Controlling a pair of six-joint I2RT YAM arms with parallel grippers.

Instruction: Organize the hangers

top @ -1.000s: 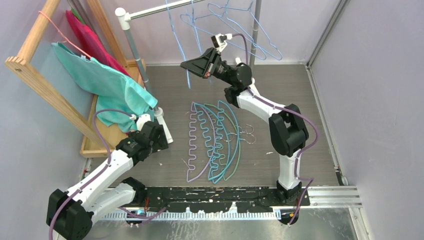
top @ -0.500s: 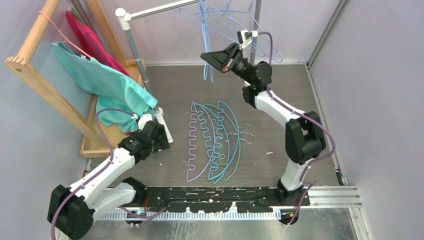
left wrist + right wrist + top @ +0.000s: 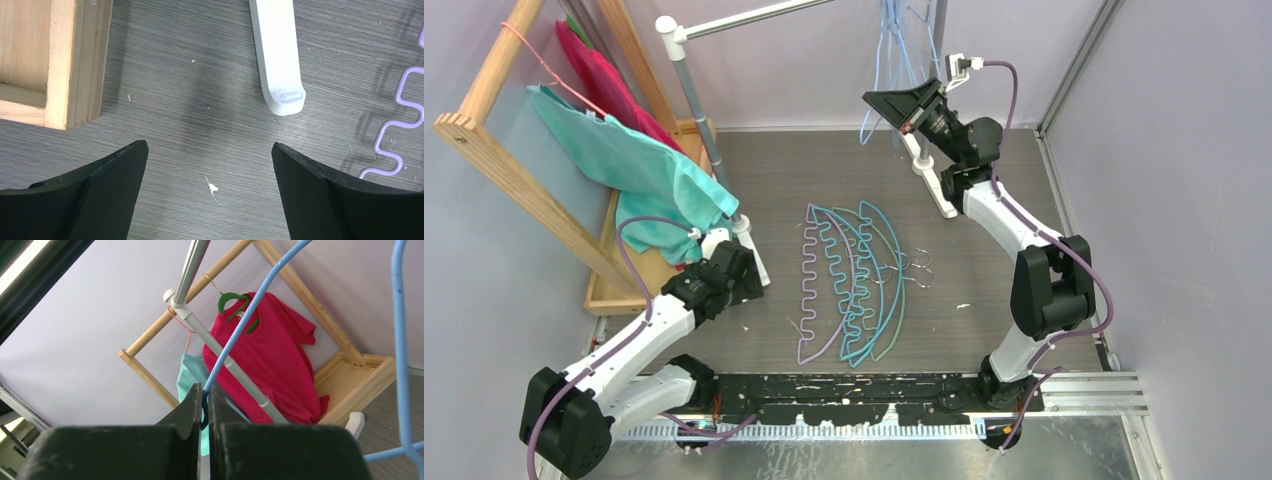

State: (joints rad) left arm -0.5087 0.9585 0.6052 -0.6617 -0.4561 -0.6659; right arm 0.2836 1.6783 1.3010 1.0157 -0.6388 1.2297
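Note:
Several hangers (image 3: 854, 285) in lavender, teal and green lie stacked on the grey floor at the centre. My right gripper (image 3: 876, 100) is raised at the back, shut on a light blue hanger (image 3: 250, 315) that hangs among other light blue hangers (image 3: 894, 45) near the grey rail (image 3: 744, 18). The blue wire runs between its closed fingertips (image 3: 196, 395). My left gripper (image 3: 210, 155) is open and empty, low over the floor at the left. A lavender wavy hanger (image 3: 402, 130) lies to its right.
A wooden rack (image 3: 514, 150) with a teal cloth (image 3: 639, 170) and a red shirt (image 3: 265, 350) stands at the left. The rail's white foot (image 3: 277, 55) lies just ahead of my left gripper. Pale lavender walls close the back and right.
My right arm has swung to the right and back, carrying the light blue hanger along the rail into the group of hung hangers. The left arm has not moved.

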